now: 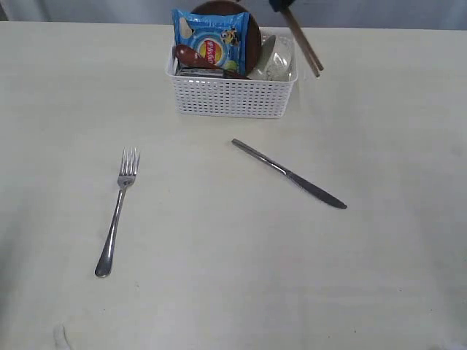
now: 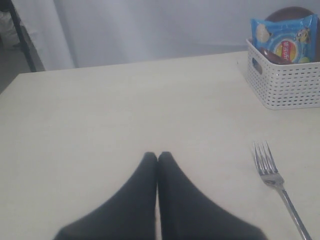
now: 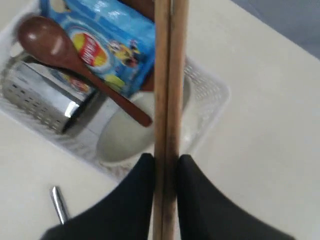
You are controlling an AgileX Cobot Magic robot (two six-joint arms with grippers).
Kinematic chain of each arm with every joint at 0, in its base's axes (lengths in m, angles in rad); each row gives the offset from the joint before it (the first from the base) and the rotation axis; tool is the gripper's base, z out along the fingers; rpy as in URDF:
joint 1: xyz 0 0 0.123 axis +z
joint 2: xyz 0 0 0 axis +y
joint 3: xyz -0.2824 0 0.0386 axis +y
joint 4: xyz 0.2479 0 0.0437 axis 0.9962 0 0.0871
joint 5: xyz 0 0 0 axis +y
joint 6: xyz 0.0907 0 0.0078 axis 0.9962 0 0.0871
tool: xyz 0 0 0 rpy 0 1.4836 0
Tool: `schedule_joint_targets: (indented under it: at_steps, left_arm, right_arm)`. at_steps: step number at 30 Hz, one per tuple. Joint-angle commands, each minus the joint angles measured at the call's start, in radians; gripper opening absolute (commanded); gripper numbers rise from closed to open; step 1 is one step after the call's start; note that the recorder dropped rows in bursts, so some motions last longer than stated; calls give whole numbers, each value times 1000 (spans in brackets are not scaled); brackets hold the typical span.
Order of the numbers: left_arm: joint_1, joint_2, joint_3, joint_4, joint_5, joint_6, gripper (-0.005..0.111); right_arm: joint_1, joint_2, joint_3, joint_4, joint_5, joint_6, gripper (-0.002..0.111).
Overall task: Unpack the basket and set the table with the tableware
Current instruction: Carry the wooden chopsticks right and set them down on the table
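The right gripper [image 3: 164, 160] is clamped on the pair of brown wooden chopsticks [image 3: 167, 75]. Both sticks are pinched side by side between its jaws and held over the white lattice basket [image 3: 212, 87] — a grip that likely keeps them parallel for laying down together. Inside the basket sit the pale bowl [image 3: 125, 137], the reddish-brown spoon [image 3: 75, 55] with its handle over the bowl, the steel cup [image 3: 40, 95], and the blue snack packet [image 3: 107, 45] leaning on the round brown plate [image 1: 252, 33], so most of the tableware is not yet out. On the tabletop [image 1: 379, 277] the knife [image 1: 288, 173] and fork [image 1: 117, 211] lie well apart in front of the basket — probably leaving room for a dish. The left gripper [image 2: 158, 157], shut on nothing, waits raised near the fork.
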Motion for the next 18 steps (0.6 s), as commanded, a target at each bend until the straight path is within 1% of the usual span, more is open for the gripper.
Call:
schedule_joint_targets:
  at_steps: [1,3,5,7,12,16,18]
  left_arm:
    - [-5,-2,2,-1,-1,-2,0]
    - [-5,-2,2,-1,-1,-2,0]
    - [-5,-2,2,-1,-1,-2,0]
    - [-5,-2,2,-1,-1,-2,0]
    - [-5,-2,2,-1,-1,-2,0]
    - [-5,-2,2,-1,-1,-2,0]
    - [-5,-2,2,-1,-1,-2,0]
  right_arm:
    - [-104,-25,1,1,106,79,0]
    - [-151,-30,18,38,106,81,0]
    - [-198,-42,72,97,106,81,0]
    - [-244,-49,142,133,106,81,0]
    - [-327,-55,329,152,106,78,0]
    - [-365,-58,493,222,-19,43,0]
    - [-365,-58,570,234,-85,40,0]
